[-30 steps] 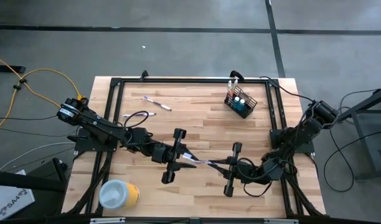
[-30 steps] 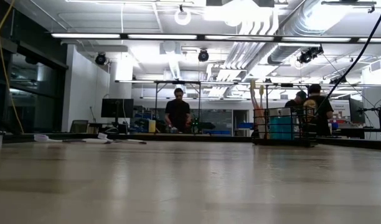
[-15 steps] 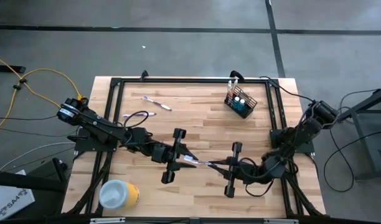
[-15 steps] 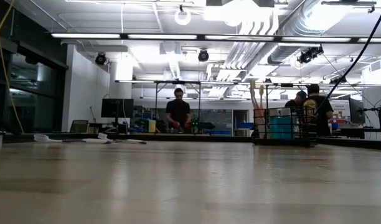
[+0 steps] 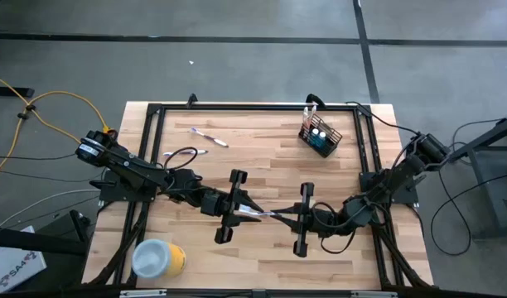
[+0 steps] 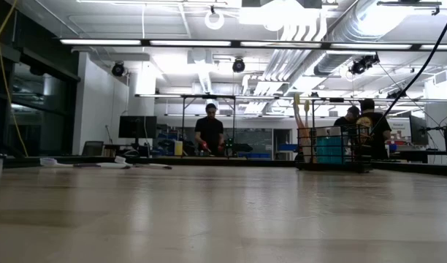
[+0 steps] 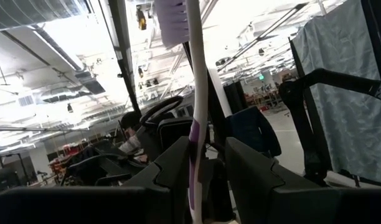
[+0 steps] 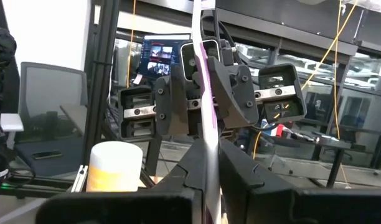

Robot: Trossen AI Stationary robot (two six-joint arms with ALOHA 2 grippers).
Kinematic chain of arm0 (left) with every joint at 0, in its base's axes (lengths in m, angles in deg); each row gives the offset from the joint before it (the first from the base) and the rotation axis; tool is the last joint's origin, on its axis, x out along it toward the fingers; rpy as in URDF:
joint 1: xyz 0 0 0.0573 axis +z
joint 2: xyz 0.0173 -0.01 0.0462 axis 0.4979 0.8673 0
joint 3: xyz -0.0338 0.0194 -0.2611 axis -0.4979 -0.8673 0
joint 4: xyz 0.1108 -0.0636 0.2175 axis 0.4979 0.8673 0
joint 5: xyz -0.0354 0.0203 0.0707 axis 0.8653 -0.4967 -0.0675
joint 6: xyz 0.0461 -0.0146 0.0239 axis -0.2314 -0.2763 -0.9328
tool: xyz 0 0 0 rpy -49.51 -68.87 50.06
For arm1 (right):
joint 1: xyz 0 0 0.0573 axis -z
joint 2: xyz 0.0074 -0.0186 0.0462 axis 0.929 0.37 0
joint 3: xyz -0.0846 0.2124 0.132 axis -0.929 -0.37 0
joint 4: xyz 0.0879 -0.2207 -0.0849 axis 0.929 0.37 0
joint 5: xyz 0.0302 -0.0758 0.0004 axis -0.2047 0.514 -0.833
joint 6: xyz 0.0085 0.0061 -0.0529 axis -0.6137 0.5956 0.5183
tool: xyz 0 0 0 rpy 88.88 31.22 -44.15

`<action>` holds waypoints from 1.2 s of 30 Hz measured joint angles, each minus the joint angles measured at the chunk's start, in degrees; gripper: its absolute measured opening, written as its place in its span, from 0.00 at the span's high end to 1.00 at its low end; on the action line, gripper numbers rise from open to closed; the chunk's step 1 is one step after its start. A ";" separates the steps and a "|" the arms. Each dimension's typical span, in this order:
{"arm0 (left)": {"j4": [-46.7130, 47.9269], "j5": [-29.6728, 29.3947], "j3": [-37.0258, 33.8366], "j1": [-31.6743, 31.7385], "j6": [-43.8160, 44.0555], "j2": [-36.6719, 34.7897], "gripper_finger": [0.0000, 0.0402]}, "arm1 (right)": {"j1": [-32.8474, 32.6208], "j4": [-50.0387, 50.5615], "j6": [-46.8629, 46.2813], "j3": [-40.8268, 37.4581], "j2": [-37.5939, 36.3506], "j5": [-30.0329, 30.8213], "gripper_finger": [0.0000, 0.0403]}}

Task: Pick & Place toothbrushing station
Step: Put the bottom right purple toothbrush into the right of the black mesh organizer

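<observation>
A white and purple toothbrush (image 5: 268, 215) hangs above the table's middle between my two grippers. My left gripper (image 5: 252, 212) is part open around one end of it, and my right gripper (image 5: 288, 219) is shut on the other. The bristle head (image 7: 172, 15) points toward my left gripper. The black wire-mesh holder (image 5: 320, 135) stands at the far right on its base, with two blue tubes and toothbrushes upright in it. It also shows in the low view (image 6: 333, 150). Two more toothbrushes (image 5: 208, 136) (image 5: 187, 154) lie flat at the far left. My left gripper has its two fingers part open around the toothbrush's head end. It comes level from the table's left, with the fingers along the brush. The brush is lifted clear of the table. My right gripper pinches the toothbrush's shaft (image 8: 209, 146) between its two fingers. It comes level from the table's right, facing my left gripper, with the fingers along the brush. The fingers hide the brush's end. The brush stays level and clear of the table.
A yellow cylinder with a white top (image 5: 158, 258) lies near the front left corner and also shows in the right wrist view (image 8: 112, 165). A black frame (image 5: 253, 106) runs round the table. People stand in the room beyond the far edge (image 6: 209, 131).
My right gripper has gone toward the table's left, toward my left gripper, and has carried the toothbrush with it. My left gripper has kept its place.
</observation>
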 joint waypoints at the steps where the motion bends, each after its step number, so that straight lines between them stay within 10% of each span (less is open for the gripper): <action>1: 0.00 -0.02 0.00 0.00 -0.02 -0.02 0.75 | 0.27 0.01 -0.07 0.00 0.00 -0.32 0.96; 36: -0.83 -0.63 0.00 1.66 2.54 -0.02 0.97 | 3.01 -0.47 -0.54 0.01 0.00 -4.07 0.93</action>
